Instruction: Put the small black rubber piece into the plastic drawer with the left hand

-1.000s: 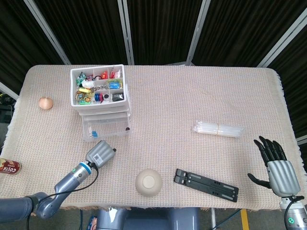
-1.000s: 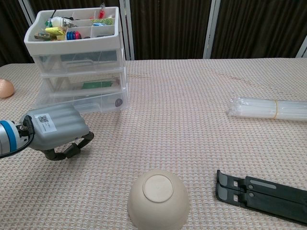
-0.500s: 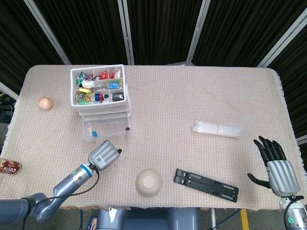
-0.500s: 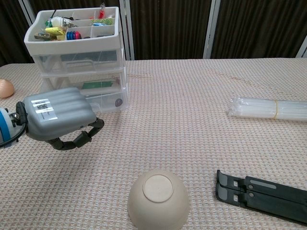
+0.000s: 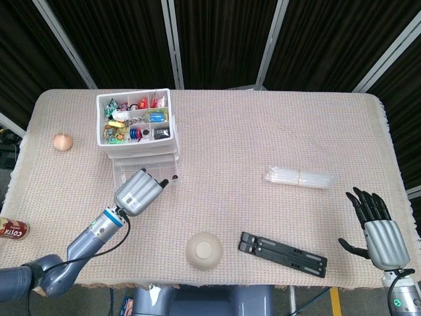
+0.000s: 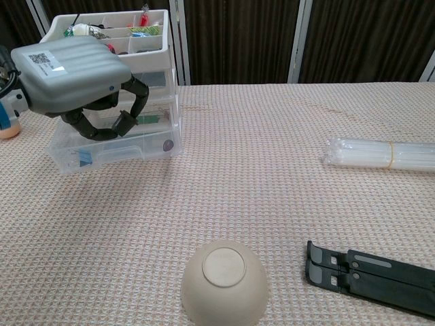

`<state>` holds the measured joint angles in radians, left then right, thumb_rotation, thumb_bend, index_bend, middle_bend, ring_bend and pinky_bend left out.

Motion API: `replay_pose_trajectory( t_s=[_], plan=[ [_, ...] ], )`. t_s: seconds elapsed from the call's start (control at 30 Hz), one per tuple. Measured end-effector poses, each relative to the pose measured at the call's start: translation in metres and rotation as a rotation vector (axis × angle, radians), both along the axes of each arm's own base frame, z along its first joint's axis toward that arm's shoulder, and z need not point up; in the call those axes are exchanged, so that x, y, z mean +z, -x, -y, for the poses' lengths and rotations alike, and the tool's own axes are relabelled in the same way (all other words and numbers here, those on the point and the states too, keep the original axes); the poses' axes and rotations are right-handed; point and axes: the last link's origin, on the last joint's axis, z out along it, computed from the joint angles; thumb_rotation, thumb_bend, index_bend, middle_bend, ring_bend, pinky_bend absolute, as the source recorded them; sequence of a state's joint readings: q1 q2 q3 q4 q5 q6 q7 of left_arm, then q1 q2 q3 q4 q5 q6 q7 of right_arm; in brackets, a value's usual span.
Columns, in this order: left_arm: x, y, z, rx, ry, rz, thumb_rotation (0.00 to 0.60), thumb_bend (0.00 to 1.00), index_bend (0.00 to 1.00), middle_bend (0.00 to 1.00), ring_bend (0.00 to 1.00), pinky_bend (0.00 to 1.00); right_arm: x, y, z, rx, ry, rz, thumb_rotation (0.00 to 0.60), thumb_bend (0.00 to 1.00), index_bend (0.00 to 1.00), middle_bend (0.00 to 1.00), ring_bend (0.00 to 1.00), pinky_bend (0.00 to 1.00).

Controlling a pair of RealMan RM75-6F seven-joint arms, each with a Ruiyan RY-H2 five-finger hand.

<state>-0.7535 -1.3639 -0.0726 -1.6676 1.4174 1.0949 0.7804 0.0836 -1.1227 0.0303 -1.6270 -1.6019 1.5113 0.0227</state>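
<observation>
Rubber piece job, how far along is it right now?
Done: the bottom drawer of the plastic drawer unit is pulled open. In hand: the left hand hovers over that drawer, fingers curled; whether it holds the piece cannot be seen. Left: dropping the piece in. The right hand rests open at the table's edge.

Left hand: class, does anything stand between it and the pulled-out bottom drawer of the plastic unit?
Nothing visible does. The left hand hangs with fingers curled just above the bottom drawer. The pictures do not show whether it holds the rubber piece.
</observation>
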Motion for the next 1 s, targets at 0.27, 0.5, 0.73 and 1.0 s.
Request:
replay_pose_trajectory(
  t_s=[0.27,0.5,0.73,1.0],
  plan=[
    [0.002,0.009,-0.026,0.073,-0.049,-0.004,0.600,0.37,0.57,1.00,0.93,0.77,0.000,0.001,0.000,-0.004,-0.002,-0.001,0.600,0.06,0.06,0.00,0.00,0.00],
    [-0.001,0.014,-0.038,0.123,-0.063,-0.012,0.600,0.28,0.34,0.95,0.84,0.71,0.000,0.001,0.000,0.002,0.000,-0.008,0.600,0.06,0.06,0.00,0.00,0.00],
    [-0.001,0.026,-0.031,0.128,-0.063,-0.018,0.600,0.24,0.25,0.67,0.59,0.50,0.000,0.001,0.000,0.003,0.002,-0.013,0.600,0.06,0.06,0.00,0.00,0.00],
    [0.007,0.035,-0.014,0.076,-0.059,-0.022,0.600,0.24,0.23,0.21,0.22,0.21,0.000,0.001,0.000,0.001,0.002,-0.016,0.600,0.06,0.06,0.00,0.00,0.00]
  ],
)
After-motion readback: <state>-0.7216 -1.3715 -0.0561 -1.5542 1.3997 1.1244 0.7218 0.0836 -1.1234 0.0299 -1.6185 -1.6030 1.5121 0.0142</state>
